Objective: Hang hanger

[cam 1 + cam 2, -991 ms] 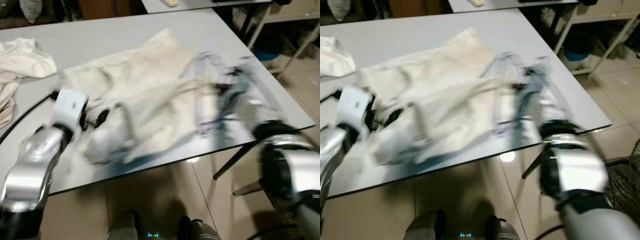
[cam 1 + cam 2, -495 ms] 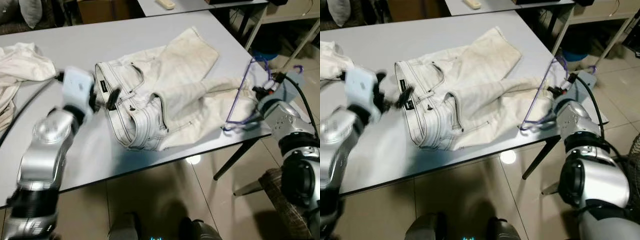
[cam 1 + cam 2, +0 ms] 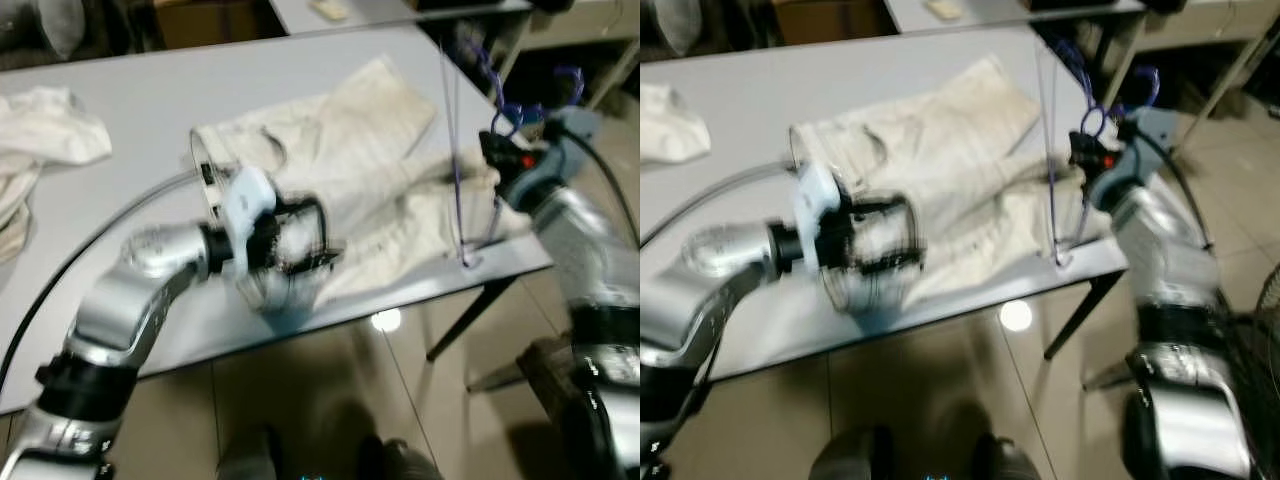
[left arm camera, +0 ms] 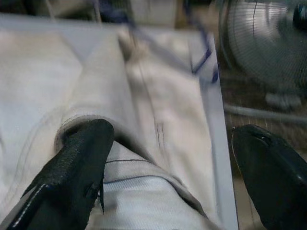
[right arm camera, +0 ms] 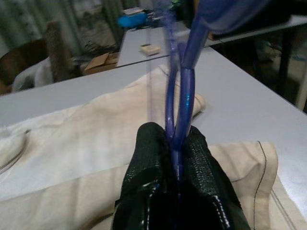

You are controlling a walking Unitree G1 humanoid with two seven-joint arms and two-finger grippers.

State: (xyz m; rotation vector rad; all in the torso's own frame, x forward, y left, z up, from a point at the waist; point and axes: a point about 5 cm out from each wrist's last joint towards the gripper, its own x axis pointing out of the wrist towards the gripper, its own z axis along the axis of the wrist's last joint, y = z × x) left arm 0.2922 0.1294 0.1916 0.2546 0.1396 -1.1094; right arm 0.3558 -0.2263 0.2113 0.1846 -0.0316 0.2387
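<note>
Two grippers are at work over the grey table (image 3: 120, 100), and the head views are smeared with motion. The right gripper (image 3: 497, 150) is up at the table's right edge, its black fingers (image 5: 201, 158) pinched tight on the purple hanger (image 5: 181, 91); the right wrist view shows the wire clamped squarely between them. That hanger (image 3: 456, 130) stands nearly upright, one thin side running straight down to a corner that sits at the table edge, seemingly touching it, hook curling above the gripper. Beneath it lies a pair of cream jeans (image 3: 370, 130), spread across the table's middle with one leg reaching toward the far right corner.

Over on the other side, the left gripper (image 3: 300, 235) hangs low over the waistband end of the jeans near the front edge. Its fingers (image 4: 81, 158) are spread wide, the jeans' fabric bunched between them in the left wrist view; whether they touch the cloth is hard to say through the blur. A fan (image 4: 261, 43) stands beyond the table in that view. More pale clothes (image 3: 50, 125) are heaped at the table's far left, well apart from the jeans.
</note>
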